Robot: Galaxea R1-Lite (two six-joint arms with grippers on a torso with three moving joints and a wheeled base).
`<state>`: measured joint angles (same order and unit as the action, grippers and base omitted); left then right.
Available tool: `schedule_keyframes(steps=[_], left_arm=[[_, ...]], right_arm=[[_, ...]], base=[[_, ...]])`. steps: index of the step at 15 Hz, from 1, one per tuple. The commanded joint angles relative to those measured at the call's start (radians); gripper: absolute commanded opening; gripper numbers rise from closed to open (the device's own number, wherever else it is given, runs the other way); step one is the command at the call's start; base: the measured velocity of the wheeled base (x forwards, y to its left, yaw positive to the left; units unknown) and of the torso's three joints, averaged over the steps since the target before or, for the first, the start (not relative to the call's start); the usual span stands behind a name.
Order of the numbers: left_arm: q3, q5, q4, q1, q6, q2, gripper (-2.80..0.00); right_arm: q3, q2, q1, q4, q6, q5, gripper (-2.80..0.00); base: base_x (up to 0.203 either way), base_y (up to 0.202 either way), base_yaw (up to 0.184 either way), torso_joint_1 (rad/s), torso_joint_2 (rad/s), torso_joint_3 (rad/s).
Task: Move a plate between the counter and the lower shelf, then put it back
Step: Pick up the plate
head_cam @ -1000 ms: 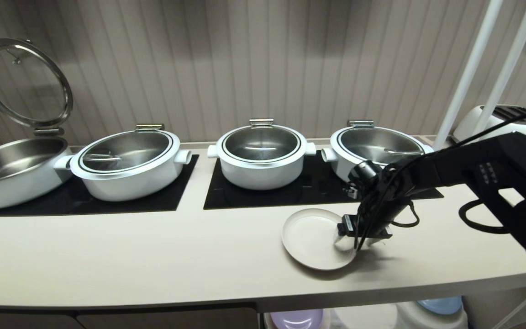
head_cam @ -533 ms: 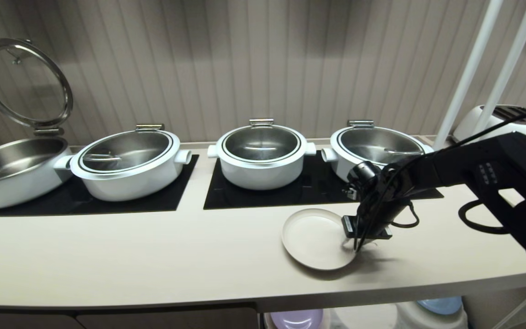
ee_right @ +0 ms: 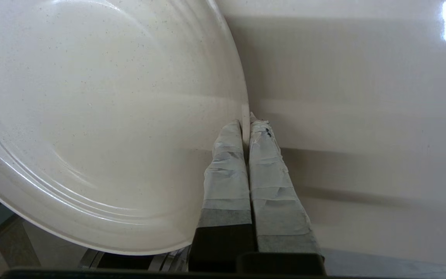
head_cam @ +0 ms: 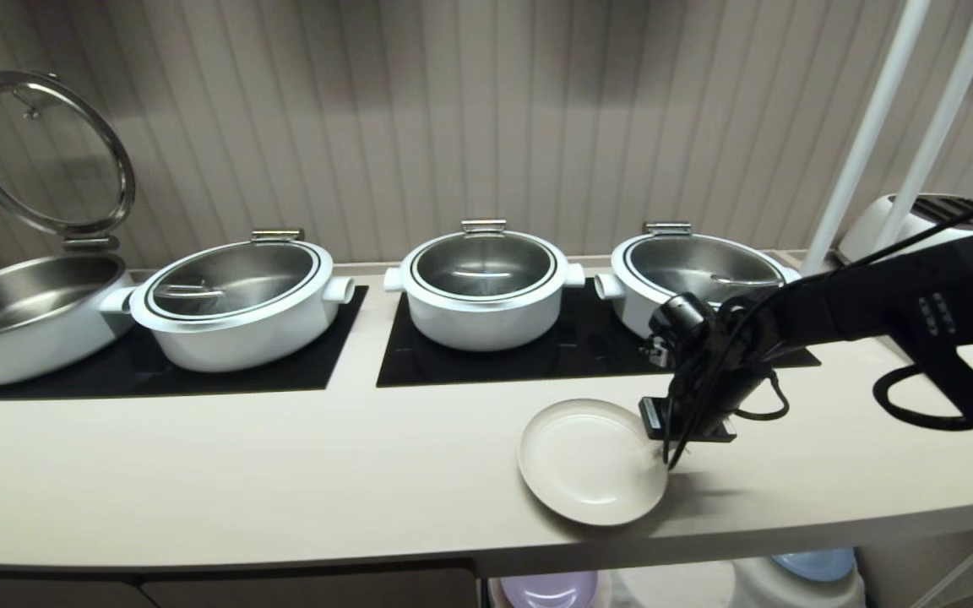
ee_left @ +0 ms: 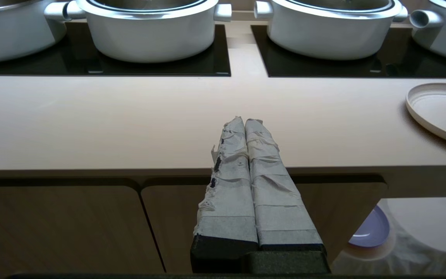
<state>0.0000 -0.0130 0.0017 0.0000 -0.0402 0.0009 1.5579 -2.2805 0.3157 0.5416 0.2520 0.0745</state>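
Observation:
The cream plate [head_cam: 592, 463] is over the beige counter [head_cam: 284, 473], near its front edge and right of the middle. My right gripper [head_cam: 668, 458] reaches down from the right and is shut on the plate's right rim. In the right wrist view the taped fingers [ee_right: 223, 170] pinch the rim of the plate [ee_right: 91, 116], one inside and one outside, with the right gripper [ee_right: 246, 122] over the counter [ee_right: 362, 97]. My left gripper [ee_left: 245, 122] is shut on nothing and parked in front of the counter's edge. The lower shelf [head_cam: 681, 587] shows its white cloth under the counter.
Several white pots [head_cam: 482, 291] stand on black glass panels [head_cam: 537, 359] at the back; the leftmost has its lid raised [head_cam: 43, 152]. A white toaster [head_cam: 934, 224] and two white poles [head_cam: 867, 135] are at the right. A lilac plate [head_cam: 550, 589] and a light blue plate [head_cam: 816, 561] lie below.
My right gripper's fingers have closed on the plate's rim. The plate has shifted a little toward the counter's front edge along with the gripper. The left arm has stayed still.

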Motion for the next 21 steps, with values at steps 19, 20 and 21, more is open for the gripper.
schedule_keyframes(steps=[19,20,21], left_arm=[[0.000,-0.001,0.000,0.000,-0.001,0.001,-2.80],[0.000,-0.001,0.000,0.000,-0.001,0.001,-2.80],[0.000,-0.001,0.000,0.000,-0.001,0.001,-2.80]], right_arm=[[-0.174,0.227,-0.001,-0.018,0.162,-0.023,-2.80],[-0.185,0.241,-0.002,-0.041,0.162,-0.011,-2.80],[-0.202,0.254,-0.004,-0.069,0.162,0.002,-2.80]], base=[[0.000,0.000,0.000,0.000,0.00,0.000],[0.000,0.000,0.000,0.000,0.00,0.000],[0.000,0.000,0.000,0.000,0.00,0.000]])
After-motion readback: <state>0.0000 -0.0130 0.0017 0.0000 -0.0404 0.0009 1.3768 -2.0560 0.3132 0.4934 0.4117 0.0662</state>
